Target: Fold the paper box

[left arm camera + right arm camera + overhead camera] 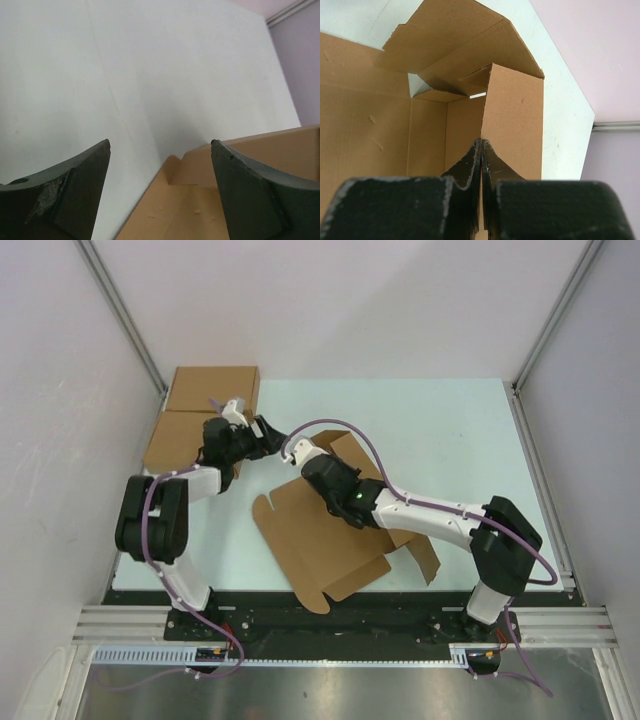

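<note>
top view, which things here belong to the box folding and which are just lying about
In the job:
paper box, partly folded
right gripper, shut on a flap of it
left gripper, open

Lying about:
far made-up box
near made-up box, partly hidden by the left arm

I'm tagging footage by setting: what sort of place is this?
Likely a robotics lab test cell: pale tabletop enclosed by plain white panels on aluminium rails, two black-and-white robot arms, and a brown die-cut cardboard sheet.
</note>
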You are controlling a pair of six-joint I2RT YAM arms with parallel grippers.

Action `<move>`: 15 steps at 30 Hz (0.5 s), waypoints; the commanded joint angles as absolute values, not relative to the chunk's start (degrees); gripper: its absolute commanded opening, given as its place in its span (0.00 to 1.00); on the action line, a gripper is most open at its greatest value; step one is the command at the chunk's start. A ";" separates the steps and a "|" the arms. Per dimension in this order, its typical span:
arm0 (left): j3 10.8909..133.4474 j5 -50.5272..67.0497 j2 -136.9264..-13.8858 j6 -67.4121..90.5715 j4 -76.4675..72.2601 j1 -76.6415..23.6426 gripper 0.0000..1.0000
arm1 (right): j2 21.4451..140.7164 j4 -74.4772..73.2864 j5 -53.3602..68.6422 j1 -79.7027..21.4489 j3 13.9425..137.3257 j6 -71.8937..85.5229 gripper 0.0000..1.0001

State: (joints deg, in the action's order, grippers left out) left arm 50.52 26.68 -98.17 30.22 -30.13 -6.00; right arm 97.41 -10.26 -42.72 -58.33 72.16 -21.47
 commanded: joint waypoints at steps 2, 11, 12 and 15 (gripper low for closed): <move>52.30 27.86 -101.95 31.03 -28.29 -9.40 0.86 | 100.81 -14.33 -39.90 -58.71 72.25 -19.16 0.00; 46.50 37.61 -103.45 34.80 -47.17 -12.57 0.86 | 100.64 -14.15 -39.38 -58.45 72.25 -18.90 0.00; 46.32 37.70 -103.27 34.72 -47.55 -13.09 0.85 | 100.63 -14.15 -39.20 -58.53 72.25 -18.90 0.00; 46.23 37.61 -103.36 34.02 -47.64 -13.97 0.84 | 100.28 -14.06 -38.76 -58.36 72.25 -18.55 0.00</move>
State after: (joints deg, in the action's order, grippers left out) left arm 46.74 33.82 -103.63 33.08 -40.86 -12.45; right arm 98.15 -10.20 -43.59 -58.39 72.58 -21.39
